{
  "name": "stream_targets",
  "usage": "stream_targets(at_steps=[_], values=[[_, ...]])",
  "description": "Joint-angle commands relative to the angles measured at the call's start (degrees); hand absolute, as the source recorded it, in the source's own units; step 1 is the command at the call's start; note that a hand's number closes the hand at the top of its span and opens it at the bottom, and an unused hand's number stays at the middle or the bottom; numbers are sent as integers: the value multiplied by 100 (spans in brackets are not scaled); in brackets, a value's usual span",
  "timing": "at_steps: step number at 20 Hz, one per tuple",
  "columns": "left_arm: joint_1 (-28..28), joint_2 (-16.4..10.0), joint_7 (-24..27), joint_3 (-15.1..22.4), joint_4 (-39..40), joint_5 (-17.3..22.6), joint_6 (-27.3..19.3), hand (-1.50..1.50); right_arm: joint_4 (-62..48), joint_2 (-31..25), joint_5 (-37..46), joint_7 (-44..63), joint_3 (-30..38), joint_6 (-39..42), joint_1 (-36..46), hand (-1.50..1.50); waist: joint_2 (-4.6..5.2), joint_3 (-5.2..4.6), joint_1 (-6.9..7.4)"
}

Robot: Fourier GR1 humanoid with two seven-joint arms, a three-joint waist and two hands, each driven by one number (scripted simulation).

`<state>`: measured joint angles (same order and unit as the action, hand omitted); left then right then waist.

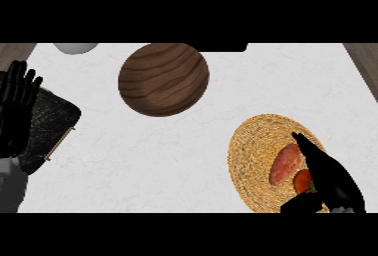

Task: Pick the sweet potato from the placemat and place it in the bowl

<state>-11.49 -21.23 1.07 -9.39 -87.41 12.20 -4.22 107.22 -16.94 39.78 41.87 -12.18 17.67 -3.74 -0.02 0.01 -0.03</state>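
Firstly, left hand (pixel 18 107): at the left edge of the counter (pixel 148 165), fingers straight and upright, holding nothing. It is resting, judged to be kept out of the working path.
Dark tray (pixel 57 120): at the left edge, just beside the left hand and partly behind it. It has no apparent part in the task.
Pale round object (pixel 74 47): at the far edge towards the left corner, cut off by the frame. Its kind cannot be told.
Bowl (pixel 164 79): wooden, towards the far edge and left of the middle, with nothing seen in it. It sits well apart from the placemat, so the carry would run away and leftward.
Placemat (pixel 255 150): woven and round, at the counter's near right, bearing two items.
Sweet potato (pixel 285 165): lying on the placemat's right half, long axis running near to far. It is not lifted and not yet in the bowl.
Red item (pixel 301 181): small and rounded, by the sweet potato's near end, partly hidden by the hand. It is judged at risk of being nudged.
Right hand (pixel 336 182): over the placemat's right side, fingers (pixel 308 150) extended alongside the sweet potato, thumb spread towards the near edge. The hand is open and grasps nothing, and is judged set to close round the sweet potato from its right.
Stage: grasp not yet made.
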Motion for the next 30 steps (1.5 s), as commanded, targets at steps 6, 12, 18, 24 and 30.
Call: stream_targets(at_steps=[6, 12, 18, 24, 30], values=[[-65, 203, 174, -114, 181, -225, 134, 0, -1140, 362, 294, -460, 249, -184, 440, -150, 3, 0, 8], [-160, 162, 384, -352, 466, -202, 293, 0, -1690, 371, 425, -771, 425, -396, 270, -150, 3, 0, -1], [-539, 309, 212, -335, 686, -336, 204, 0, -1444, 477, 758, -655, 268, -274, 117, -150, 2, -1, -16], [-273, 274, 114, -348, 382, -340, 360, 0, -2145, 567, 1130, -1366, 376, -1068, 587, 150, 3, 0, 6], [-519, 435, 38, -80, 253, -328, 406, 0, -2843, -667, 828, -2702, 519, 49, 2155, 150, 163, 20, 607]])
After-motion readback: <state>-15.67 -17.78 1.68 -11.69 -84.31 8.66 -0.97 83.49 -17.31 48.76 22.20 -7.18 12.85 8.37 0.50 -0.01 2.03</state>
